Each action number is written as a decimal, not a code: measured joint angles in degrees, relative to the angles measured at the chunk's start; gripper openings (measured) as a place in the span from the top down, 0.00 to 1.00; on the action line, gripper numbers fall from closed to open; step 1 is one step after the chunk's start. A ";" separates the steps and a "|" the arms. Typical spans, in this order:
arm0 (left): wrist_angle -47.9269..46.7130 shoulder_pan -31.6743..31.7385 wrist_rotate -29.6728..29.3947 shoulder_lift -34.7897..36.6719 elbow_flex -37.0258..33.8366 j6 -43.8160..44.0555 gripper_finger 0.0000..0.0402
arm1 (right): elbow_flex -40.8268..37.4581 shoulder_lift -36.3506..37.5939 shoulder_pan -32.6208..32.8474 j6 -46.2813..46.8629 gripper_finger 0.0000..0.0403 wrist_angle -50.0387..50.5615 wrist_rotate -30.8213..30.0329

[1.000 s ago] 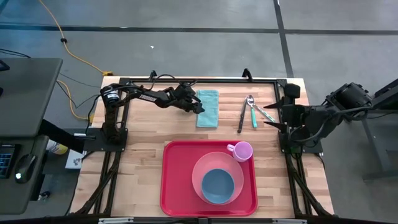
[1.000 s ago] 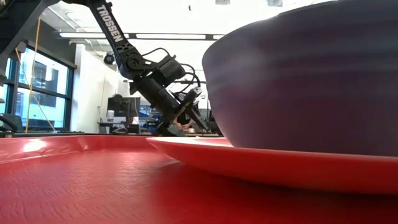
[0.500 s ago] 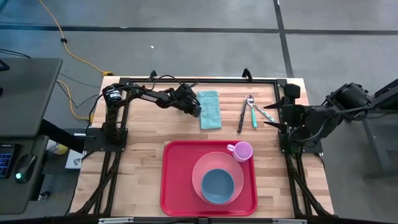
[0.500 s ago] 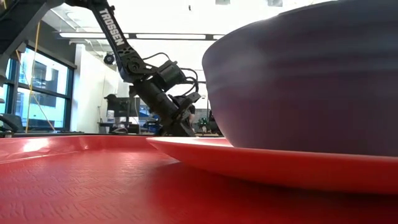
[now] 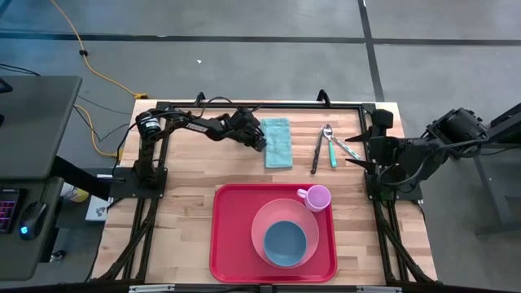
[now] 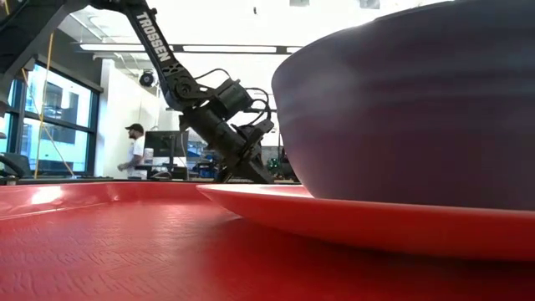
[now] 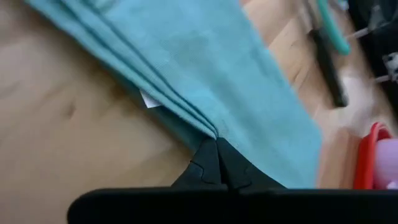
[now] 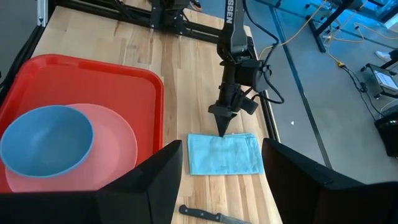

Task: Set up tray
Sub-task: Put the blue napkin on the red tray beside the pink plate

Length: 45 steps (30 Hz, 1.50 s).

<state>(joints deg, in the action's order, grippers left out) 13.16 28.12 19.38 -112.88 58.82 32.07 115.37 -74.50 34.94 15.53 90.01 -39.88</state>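
The red tray [image 5: 228,244] lies at the table's near middle. On it sit a pink plate [image 5: 262,218] with a blue bowl [image 5: 285,242] on top, and a pink cup [image 5: 316,198]. A folded teal napkin [image 5: 279,142] lies flat on the wood beyond the tray. My left gripper [image 5: 262,145] is shut on the napkin's left edge. My right gripper [image 5: 356,152] hangs open and raised at the table's right side, with nothing between its fingers [image 8: 155,180]. My left gripper pinches the napkin's left long edge [image 7: 208,127] between its two fingertips, about midway along that edge. Several folded layers gather into pleats at the fingertips. The fingers slant down from the table's left, across the edge. The napkin lies on the table.
A knife [image 5: 316,152], a spoon [image 5: 329,142] and a fork [image 5: 346,146] lie side by side right of the napkin. The black frame rail [image 5: 260,104] runs along the far edge. A person [image 6: 134,150] stands in the room beyond.
My left gripper has shut on the napkin's left edge and rolled a little. The napkin has slid slightly toward the table's right edge, its left edge gathered into pleats at the fingertips.
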 joint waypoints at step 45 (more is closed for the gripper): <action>-31.25 1.56 -7.73 14.97 4.57 -22.61 0.29 | 0.00 -1.99 -8.51 -2.34 0.44 -0.70 4.50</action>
<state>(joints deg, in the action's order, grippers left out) -18.09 29.68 11.65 -97.91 63.40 9.46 115.37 -76.49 26.43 13.19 89.31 -35.39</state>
